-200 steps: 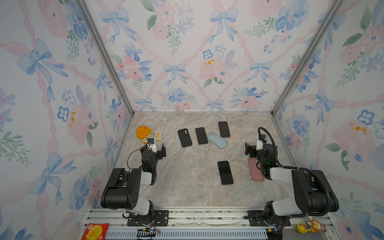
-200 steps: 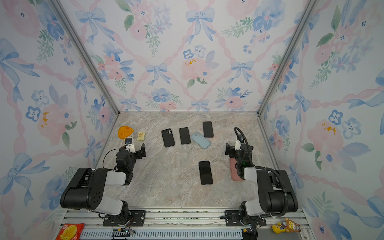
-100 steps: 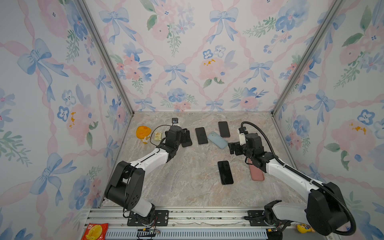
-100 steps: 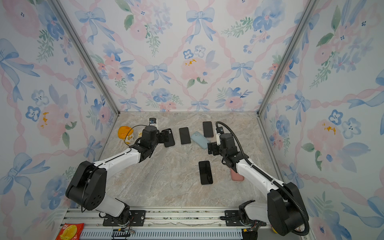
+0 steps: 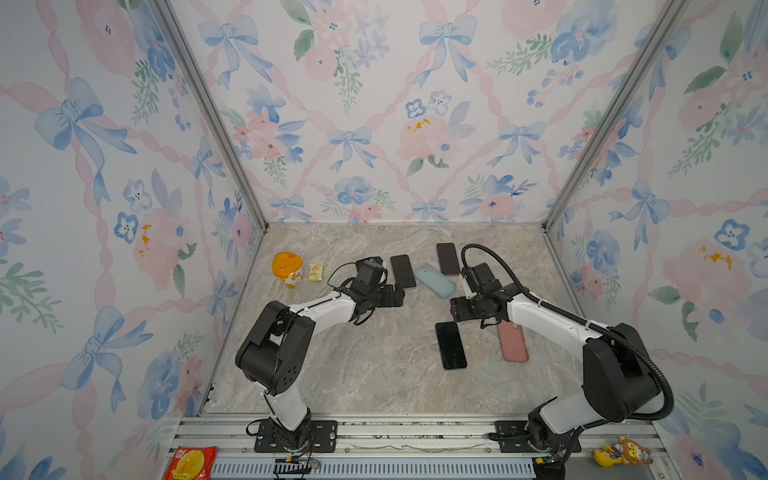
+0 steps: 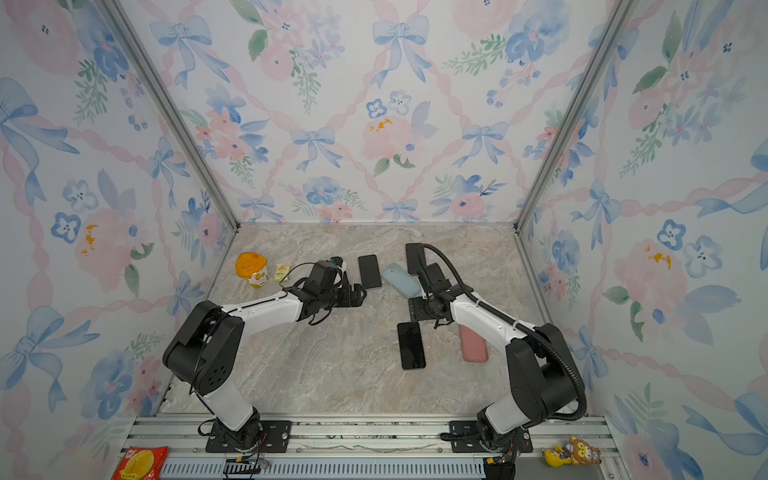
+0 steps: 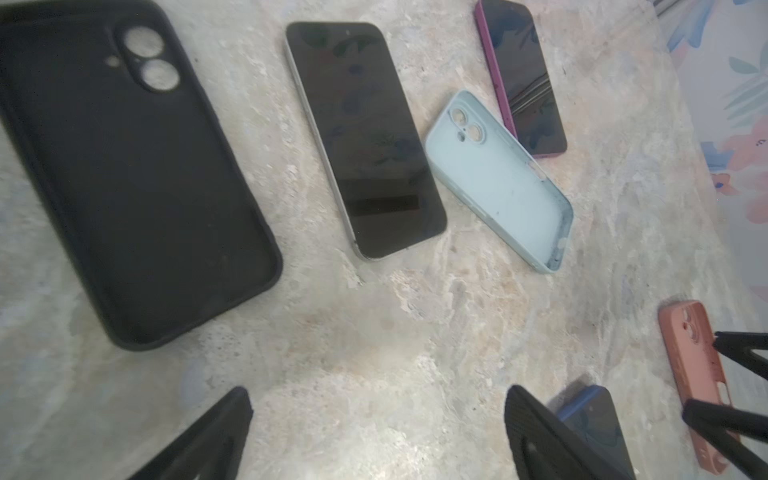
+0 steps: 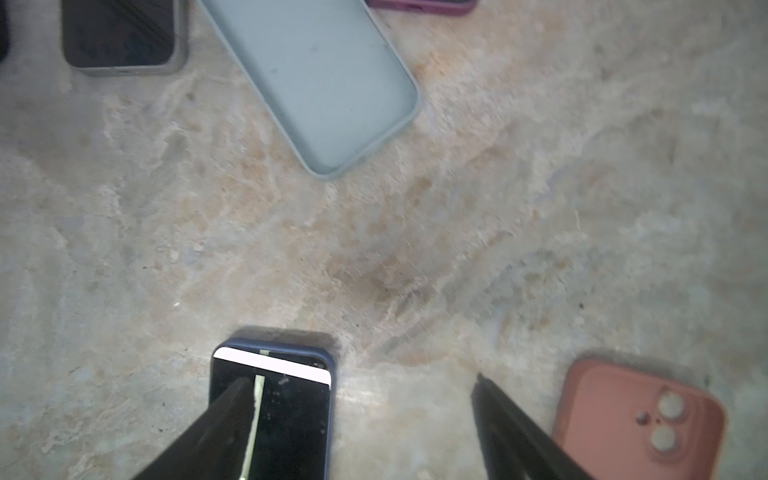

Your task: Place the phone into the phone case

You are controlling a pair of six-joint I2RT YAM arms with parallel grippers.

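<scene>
Reaching stage: nothing is lifted yet. The right gripper (image 5: 461, 309), fingers apart and empty, hangs over the far end of the blue-rimmed dark-screened phone (image 5: 451, 345). That phone lies flat, right of the middle of the marble surface (image 5: 365, 374), just beside the empty salmon-pink soft case (image 5: 514, 345) toward the right edge. The left gripper (image 7: 376, 397), fingers spread and empty, is near the empty black soft case (image 7: 137, 178) toward the far edge. Next, I judge, 1 gripper must close across a phone's long sides while the other steadies a case.

Count: 3 phones and 3 empty cases. The others are a silver-edged phone (image 5: 402, 271), a magenta-edged phone (image 5: 448, 258) and a pale blue case (image 5: 436, 281).
</scene>
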